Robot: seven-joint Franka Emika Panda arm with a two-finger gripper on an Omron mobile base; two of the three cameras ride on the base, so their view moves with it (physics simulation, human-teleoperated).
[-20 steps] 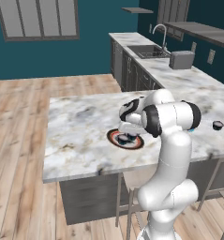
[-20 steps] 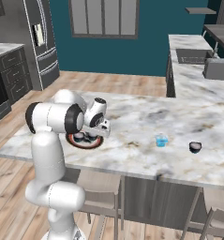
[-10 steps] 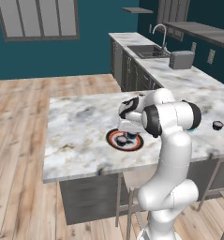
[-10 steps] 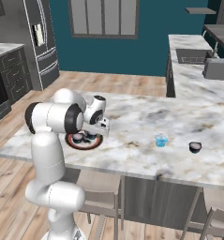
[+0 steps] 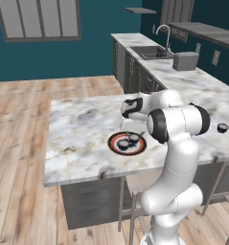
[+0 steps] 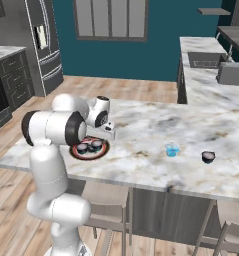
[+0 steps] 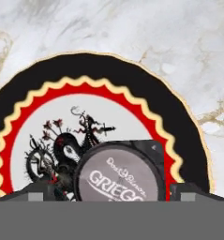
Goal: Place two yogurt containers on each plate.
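Note:
A round plate (image 5: 113, 143) with a dark-patterned white centre, red ring and black rim lies on the marble island (image 5: 77, 129). Two dark yogurt containers with pale tops stand on it, one (image 5: 123, 144) beside the other (image 5: 134, 139). My gripper (image 5: 128, 123) hangs just above the plate and is open. In the hand view its finger tips (image 7: 36, 195) stand apart on either side of one tub (image 7: 118, 177), not touching it. Further right on the island sit a pale blue tub (image 6: 172, 150) and another dark tub (image 6: 208, 157).
The island's front edge runs just below the plate (image 6: 103, 153), with stools under it. A second counter with a sink (image 5: 152, 52) and a toaster (image 5: 185, 61) stands behind. A fridge (image 6: 41, 45) is at the far left.
The jaws have opened, letting go of the second dark tub, which now stands on the patterned plate beside the first. The hand has lifted slightly.

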